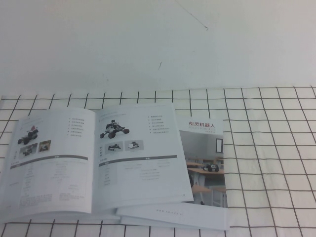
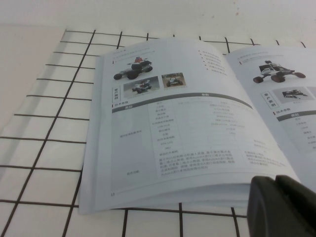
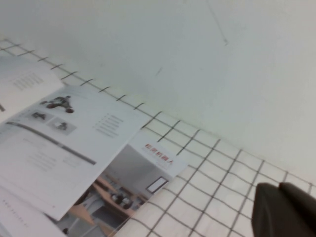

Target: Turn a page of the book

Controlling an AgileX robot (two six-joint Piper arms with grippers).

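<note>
The book (image 1: 94,158) lay open on the bench (image 1: 276,148), overlapping another brochure (image 1: 205,163), its right page (image 1: 138,153) flat and unturned, while left hand (image 2: 281,205) and right hand (image 3: 284,210) hovered nearby, grips I couldn't make out.

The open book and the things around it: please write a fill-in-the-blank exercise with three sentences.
1. The book lies ____ on the grid cloth.
2. It partly covers a second brochure, whose cover shows a ____.
3. Both pages in view show small photos of ____.

Missing words: open; classroom; vehicles
</note>
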